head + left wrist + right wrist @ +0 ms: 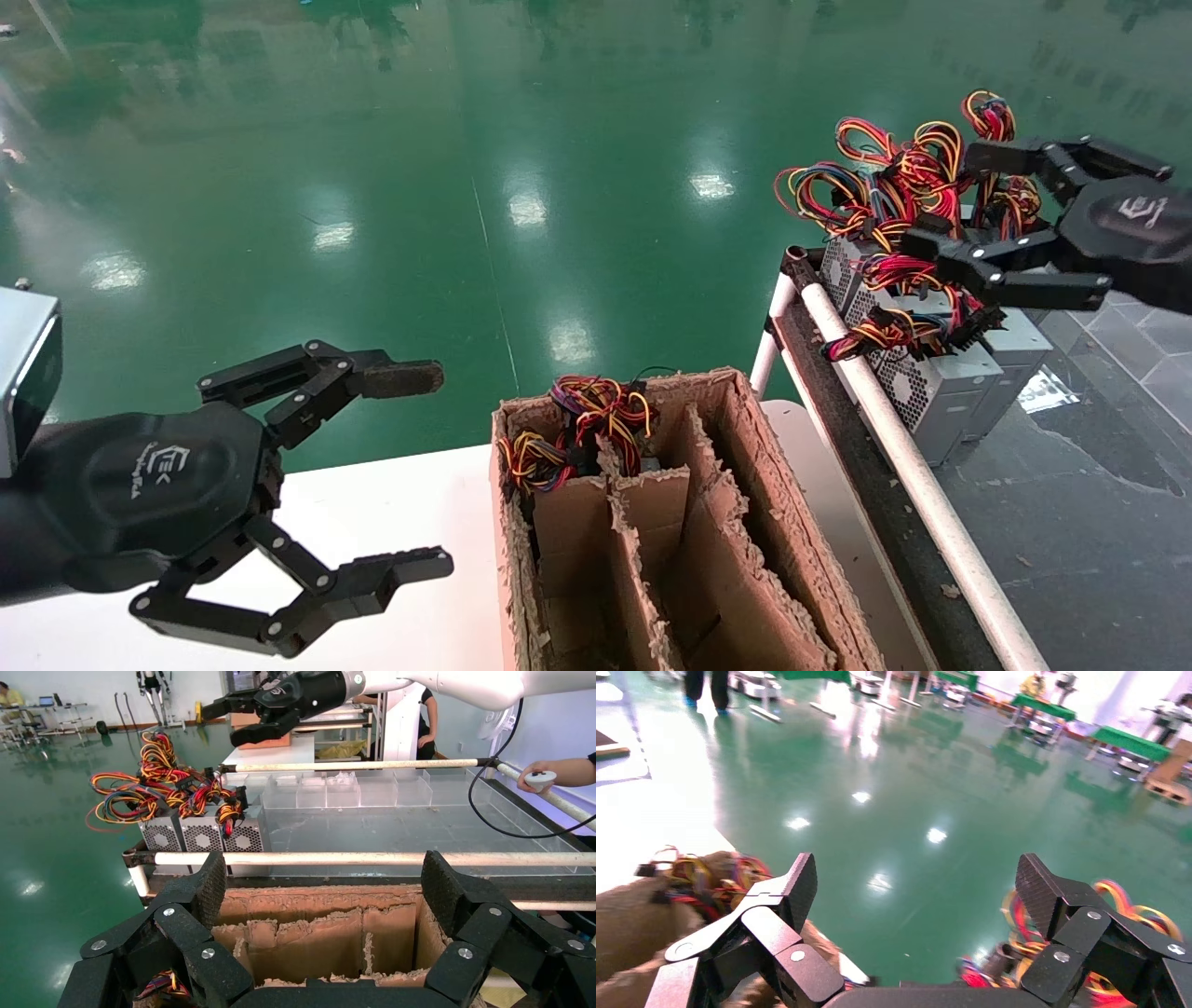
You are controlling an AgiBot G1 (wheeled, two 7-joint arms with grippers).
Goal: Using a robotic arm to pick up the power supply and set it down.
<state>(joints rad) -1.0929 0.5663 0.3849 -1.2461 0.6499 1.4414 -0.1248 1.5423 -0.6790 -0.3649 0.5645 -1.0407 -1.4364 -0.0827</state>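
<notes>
A row of grey power supplies (934, 390) with perforated vent faces (202, 837) stands at the far end of the rack on my right. Their red, yellow and black wires (896, 184) pile up on top. My right gripper (945, 200), black on a white robotic arm, hovers open just above those wires with nothing between its fingers. In the right wrist view the gripper (916, 881) frames green floor, with wires (1117, 901) beside one finger. My left gripper (433, 471) hangs open and empty to the left of the cardboard box (745, 485).
The box's torn dividers (652, 540) split it into compartments. Another wire bundle (596, 410) sticks out of the far-left one. A white rail (894, 438) edges the rack. Clear bins (337, 790) sit nearer to me on it. A person's hand (545, 778) holds a white remote.
</notes>
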